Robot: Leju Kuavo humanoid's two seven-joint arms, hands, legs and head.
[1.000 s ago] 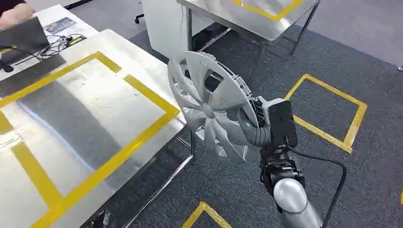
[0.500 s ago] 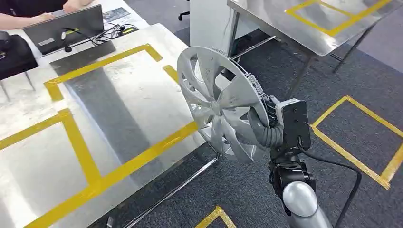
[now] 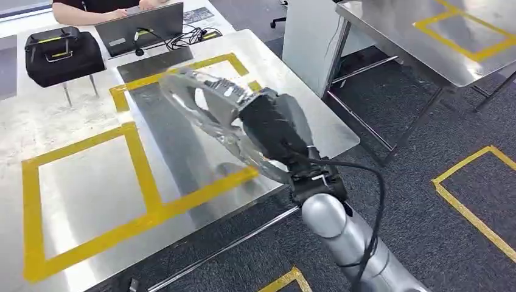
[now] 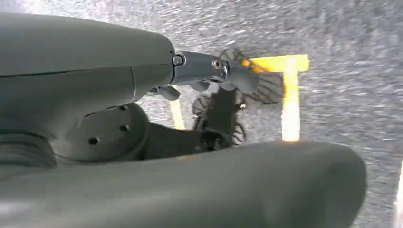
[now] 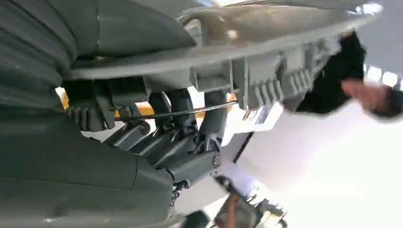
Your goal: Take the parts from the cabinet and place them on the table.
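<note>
A silver wheel cover (image 3: 201, 103) hangs tilted, nearly flat, over the steel table (image 3: 85, 182), above the yellow tape frames near its right side. My right hand (image 3: 277, 128) grips it at the rim nearest me. In the right wrist view the dark fingers (image 5: 185, 137) curl around a wire ring under the ribbed rim of the wheel cover (image 5: 266, 52). My left hand (image 4: 214, 71) hangs over grey carpet with its fingers apart, holding nothing.
A black case (image 3: 62, 53), a laptop (image 3: 146, 27) and cables (image 3: 188, 38) lie at the table's far end, where a person (image 3: 97, 7) sits. A second steel table (image 3: 426, 42) stands at the right. Yellow tape (image 3: 468, 207) marks the carpet.
The camera has turned, so the whole scene has shifted. The right arm swung the wheel cover from upright beside the table's edge to tilted flat over the tabletop.
</note>
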